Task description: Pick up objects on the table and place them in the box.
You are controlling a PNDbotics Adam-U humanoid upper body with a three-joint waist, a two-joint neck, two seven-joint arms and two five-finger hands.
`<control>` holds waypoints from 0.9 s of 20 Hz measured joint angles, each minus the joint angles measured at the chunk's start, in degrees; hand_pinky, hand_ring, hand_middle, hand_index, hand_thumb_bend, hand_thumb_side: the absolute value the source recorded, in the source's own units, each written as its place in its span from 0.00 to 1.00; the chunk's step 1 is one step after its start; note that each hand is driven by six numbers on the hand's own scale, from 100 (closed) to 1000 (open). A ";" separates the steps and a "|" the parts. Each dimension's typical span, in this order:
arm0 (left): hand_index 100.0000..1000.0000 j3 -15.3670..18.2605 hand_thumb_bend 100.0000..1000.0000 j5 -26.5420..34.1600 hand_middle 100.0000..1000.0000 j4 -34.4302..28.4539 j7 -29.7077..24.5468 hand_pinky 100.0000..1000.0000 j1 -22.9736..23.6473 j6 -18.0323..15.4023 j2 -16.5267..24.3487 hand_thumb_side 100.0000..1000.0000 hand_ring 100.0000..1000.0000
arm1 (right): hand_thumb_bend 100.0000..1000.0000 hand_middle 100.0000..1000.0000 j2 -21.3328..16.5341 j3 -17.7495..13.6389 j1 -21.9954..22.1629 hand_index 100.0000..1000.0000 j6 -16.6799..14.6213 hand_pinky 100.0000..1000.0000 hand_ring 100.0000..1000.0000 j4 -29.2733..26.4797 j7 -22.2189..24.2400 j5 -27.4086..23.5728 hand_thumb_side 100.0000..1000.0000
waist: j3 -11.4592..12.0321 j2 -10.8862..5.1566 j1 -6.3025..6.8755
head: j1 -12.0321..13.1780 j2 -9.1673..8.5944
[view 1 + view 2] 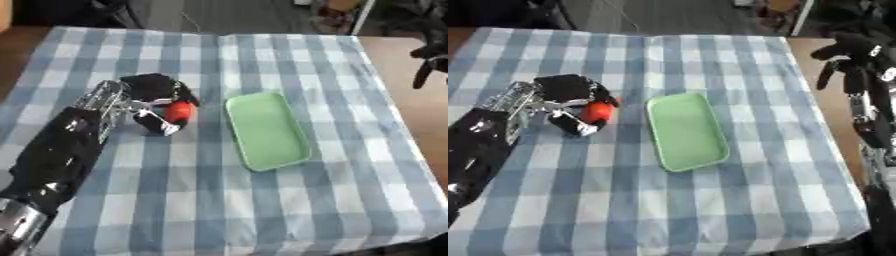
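Fingers of the left hand curl round a red object at centre left, just beside the green tray, ready for transfer. Right hand is held up, upper right.

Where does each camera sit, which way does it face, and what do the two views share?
Left eye view: in the head, looking down at the checked tablecloth; the left hand comes in from lower left, curled round a red object.
Right eye view: beside it, same downward look; the right hand is held up at the right edge, fingers pointing left.
Shared: the green tray, the left hand and the red object.
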 measured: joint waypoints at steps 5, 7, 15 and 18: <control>0.70 0.01 0.00 2.89 0.51 -0.95 0.12 0.10 0.57 -0.05 0.35 0.33 0.34 | 0.00 0.57 0.00 -0.01 0.00 0.83 0.00 0.25 0.64 0.00 -0.02 0.02 0.65 | 0.02 0.00 0.00 | 0.00 0.00; 0.64 0.01 0.00 5.93 0.49 -2.36 -0.32 0.06 0.77 0.16 1.14 0.33 0.32 | 0.00 0.57 0.00 -0.02 0.00 0.83 0.01 0.25 0.64 0.00 -0.04 0.02 0.65 | 0.03 0.00 0.01 | -0.02 0.00; 0.47 0.29 0.00 22.87 0.47 -11.94 -5.73 0.04 1.63 4.48 6.63 0.33 0.30 | 0.00 0.57 0.00 -0.34 0.04 0.83 0.15 0.25 0.64 0.00 -0.18 0.08 0.65 | 0.14 -0.01 0.28 | -0.59 0.00; 0.46 0.66 0.00 27.00 0.47 -14.18 -7.80 0.04 2.04 6.21 8.09 0.33 0.29 | 0.00 0.57 0.00 -0.36 0.05 0.83 0.17 0.25 0.64 0.00 -0.20 0.10 0.65 | 0.23 -0.03 0.43 | -1.01 0.00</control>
